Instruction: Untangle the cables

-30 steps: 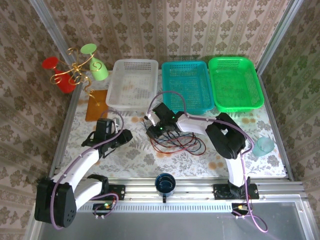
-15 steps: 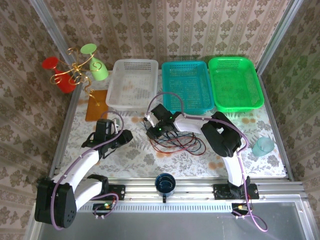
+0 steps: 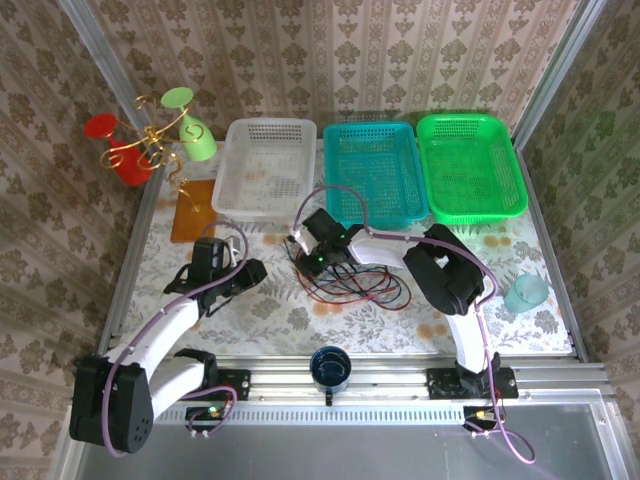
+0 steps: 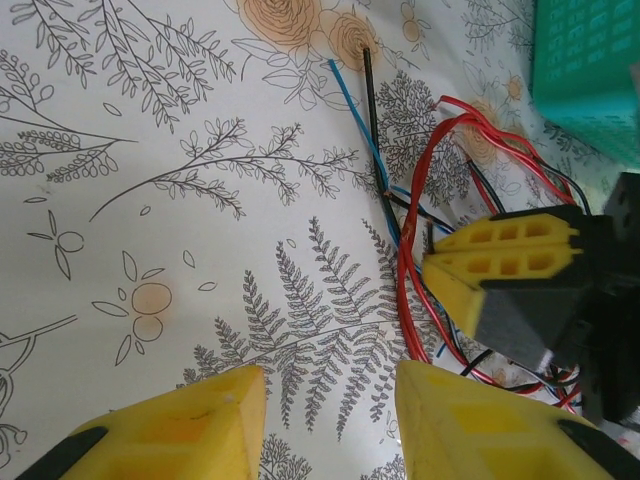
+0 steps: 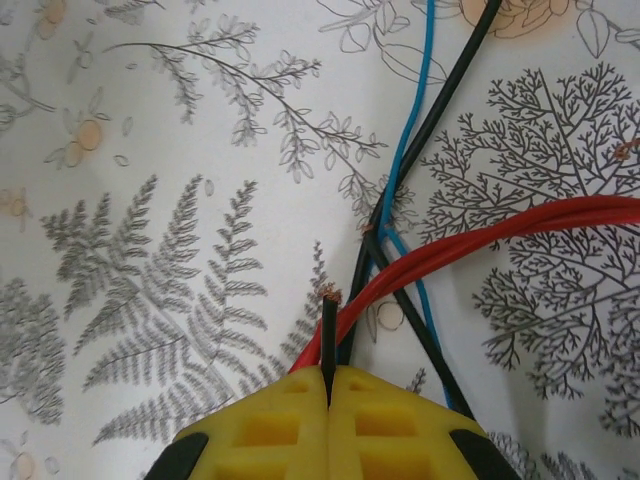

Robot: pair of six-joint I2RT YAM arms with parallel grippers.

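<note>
From above: loose tangle of thin red, black and blue cables (image 3: pixel 360 288) lying mid-table on white floral tablecloth (image 3: pixel 270 310), right gripper (image 3: pixel 308 265) at its left edge, left gripper (image 3: pixel 252 270) apart, further left.

From left wrist: 2 left yellow fingers (image 4: pixel 200 420) spread, holding nothing, beside the tangle.

From right wrist: right yellow fingers (image 5: pixel 260 430) pressed together, pinching 1 black cable end (image 5: pixel 328 330).

The cables (image 4: pixel 404 285) disappear behind the right tool (image 4: pixel 440 262) (part of the tangle is hidden there).
</note>
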